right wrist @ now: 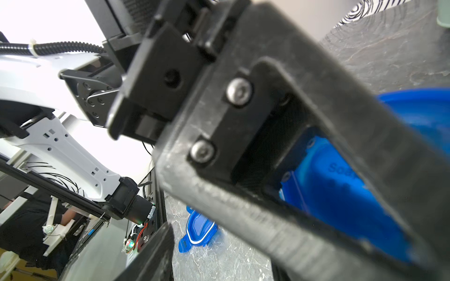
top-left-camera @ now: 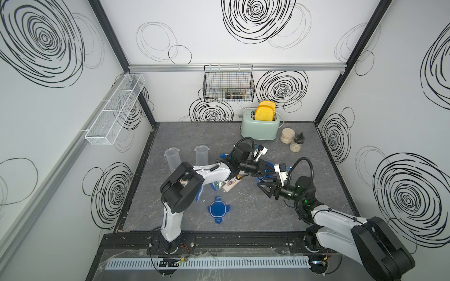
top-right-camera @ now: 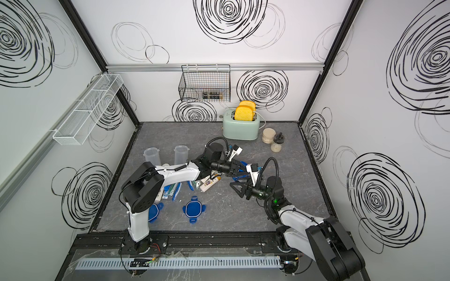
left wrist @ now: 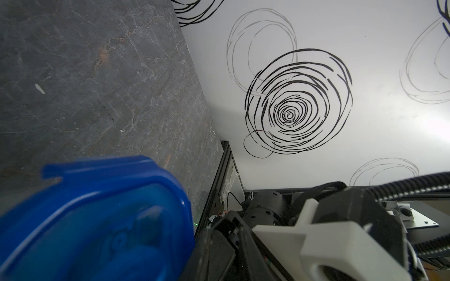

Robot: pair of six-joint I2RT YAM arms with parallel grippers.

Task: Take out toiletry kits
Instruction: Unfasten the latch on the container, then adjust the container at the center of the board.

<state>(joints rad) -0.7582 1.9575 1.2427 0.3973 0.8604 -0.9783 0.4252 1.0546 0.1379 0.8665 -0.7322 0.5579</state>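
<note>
Grey marbled table [top-left-camera: 243,219] inside swirl-printed walls: that is your workspace. Your left gripper [top-left-camera: 269,168] is clamped on a blue lid [left wrist: 97,219], which is clear of the table and turned on edge. I judge that pose offers its clips to your right gripper [top-left-camera: 259,182], which sits just beside it, jaws apart and nothing between them. No view settles whether a container hangs behind that lid. Two containers [top-left-camera: 172,158] stand open and empty at the back. Their kits [top-left-camera: 230,185] lie spilled on the table under your left forearm, near the middle. A loose lid [top-left-camera: 217,209] lies in front of them, out of the way.

The views differ. In a top view, toothbrush packs [top-right-camera: 170,192] and a second loose lid [top-right-camera: 153,213] show past your left elbow; elsewhere the elbow covers them. Your left wrist view gives the held lid's face, with dim shapes behind the blue. Your right wrist view gives a left finger [right wrist: 341,109] pressed across that lid, close and blurred, with the word "Soap" showing through the finger's opening.
</note>
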